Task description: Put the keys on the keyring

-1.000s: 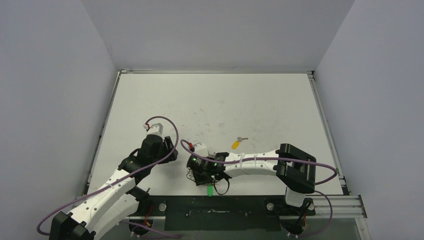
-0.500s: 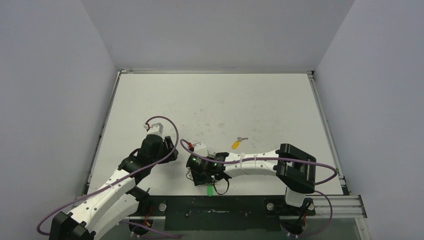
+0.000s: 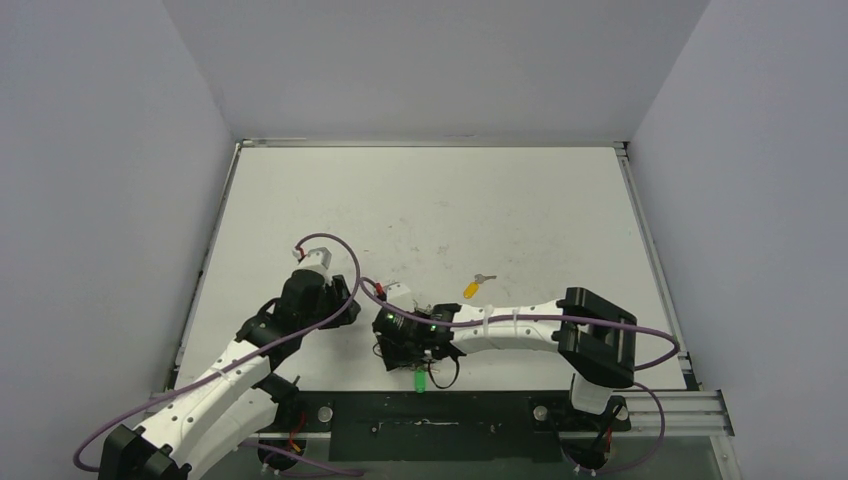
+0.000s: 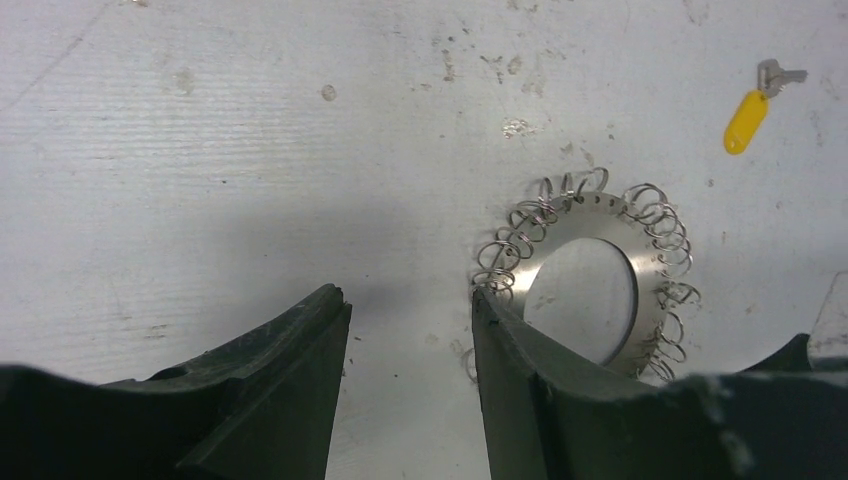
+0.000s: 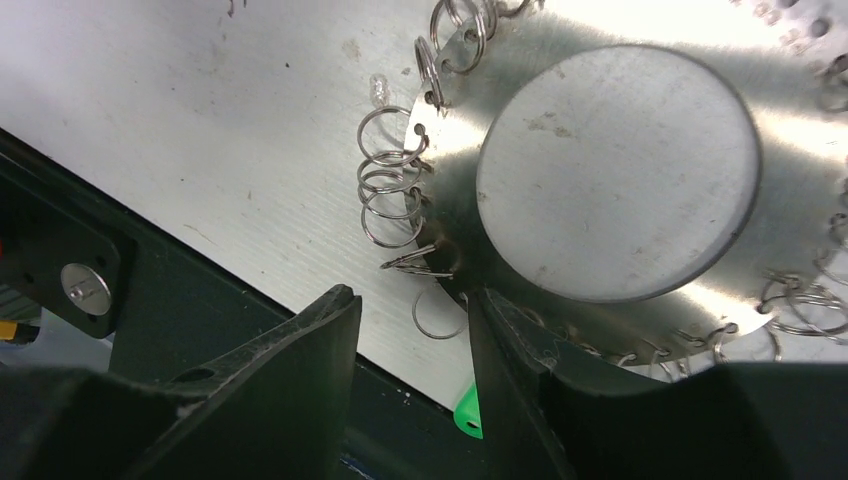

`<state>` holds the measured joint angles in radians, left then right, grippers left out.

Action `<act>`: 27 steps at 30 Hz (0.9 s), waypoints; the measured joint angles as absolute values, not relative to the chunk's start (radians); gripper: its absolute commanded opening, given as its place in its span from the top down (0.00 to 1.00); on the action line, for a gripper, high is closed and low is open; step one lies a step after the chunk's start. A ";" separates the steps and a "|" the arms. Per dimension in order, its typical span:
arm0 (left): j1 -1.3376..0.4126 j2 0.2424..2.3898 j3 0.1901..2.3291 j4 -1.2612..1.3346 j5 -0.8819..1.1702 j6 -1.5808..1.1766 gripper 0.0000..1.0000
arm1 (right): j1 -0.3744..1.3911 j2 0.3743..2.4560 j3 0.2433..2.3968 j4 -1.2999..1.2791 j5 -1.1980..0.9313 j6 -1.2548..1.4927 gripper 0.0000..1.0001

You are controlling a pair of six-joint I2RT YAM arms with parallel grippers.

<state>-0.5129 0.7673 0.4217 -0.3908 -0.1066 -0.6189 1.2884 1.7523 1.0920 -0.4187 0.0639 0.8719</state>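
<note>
keyring (image 4: 585,218): flat silver disc, round central hole, wire loops all round the rim, lying flat, right of centre in left wrist view | yellow-headed key (image 4: 745,120): lying flat, upper right, apart from the ring, silver blade pointing up-right | green-headed key (image 5: 468,410): only the green head shows, bottom centre of right wrist view, just below the disc's rim

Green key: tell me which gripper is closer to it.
Right. The right gripper is over the keyring's near rim, the green key showing just below the gap between its fingers. The left gripper is at the keyring's left side, farther from the key.
</note>
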 measured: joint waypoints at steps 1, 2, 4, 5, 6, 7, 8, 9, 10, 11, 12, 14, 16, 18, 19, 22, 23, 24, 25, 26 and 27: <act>-0.513 0.763 0.422 -0.388 -0.084 -0.616 0.54 | 1.284 1.742 1.087 -0.412 0.063 0.867 0.51; -0.513 0.758 0.422 -0.384 -0.066 -0.615 0.54 | 1.280 1.729 1.083 -0.408 0.063 0.861 0.50; -0.513 0.743 0.422 -0.367 -0.010 -0.612 0.54 | 1.258 1.682 1.062 -0.390 0.058 0.846 0.49; -0.516 0.736 0.422 -0.355 0.019 -0.612 0.54 | 1.242 1.652 1.048 -0.380 0.054 0.841 0.49; -0.518 0.729 0.422 -0.342 0.046 -0.612 0.54 | 1.224 1.619 1.031 -0.364 0.048 0.834 0.49; -0.525 0.724 0.422 -0.331 0.072 -0.613 0.54 | 1.202 1.584 1.007 -0.343 0.040 0.830 0.49; -0.532 0.721 0.422 -0.323 0.093 -0.614 0.54 | 1.183 1.555 0.986 -0.324 0.033 0.827 0.49; -0.546 0.720 0.422 -0.313 0.112 -0.615 0.54 | 1.156 1.520 0.956 -0.301 0.017 0.824 0.48; -0.566 0.720 0.422 -0.303 0.128 -0.617 0.55 | 1.128 1.486 0.925 -0.284 0.006 0.823 0.47; -0.588 0.721 0.422 -0.296 0.141 -0.617 0.55 | 1.100 1.454 0.895 -0.271 -0.008 0.822 0.47; -0.613 0.723 0.422 -0.290 0.147 -0.619 0.55 | 1.072 1.425 0.866 -0.263 -0.017 0.820 0.47; -0.679 0.733 0.422 -0.274 0.151 -0.623 0.55 | 1.019 1.377 0.821 -0.257 -0.035 0.817 0.46; -0.760 0.755 0.421 -0.253 0.145 -0.625 0.55 | 0.958 1.330 0.777 -0.255 -0.061 0.812 0.46; -0.844 0.792 0.422 -0.228 0.125 -0.625 0.55 | 0.899 1.290 0.743 -0.254 -0.088 0.804 0.46; -0.882 0.813 0.422 -0.220 0.115 -0.625 0.55 | 0.868 1.272 0.729 -0.255 -0.104 0.800 0.45; -0.977 0.884 0.435 -0.221 0.078 -0.624 0.55 | 0.791 1.234 0.703 -0.255 -0.142 0.789 0.45; -1.009 0.910 0.445 -0.224 0.056 -0.622 0.55 | 0.770 1.227 0.698 -0.255 -0.152 0.785 0.45; -1.040 0.936 0.456 -0.226 0.032 -0.620 0.55 | 0.757 1.223 0.694 -0.255 -0.162 0.780 0.45; -1.071 0.961 0.469 -0.230 0.005 -0.619 0.55 | 0.746 1.221 0.689 -0.255 -0.174 0.773 0.45; -1.098 0.984 0.482 -0.234 -0.021 -0.617 0.54 | 0.739 1.221 0.686 -0.256 -0.181 0.770 0.45; -1.122 1.003 0.493 -0.239 -0.048 -0.616 0.54 | 0.738 1.222 0.682 -0.255 -0.187 0.768 0.45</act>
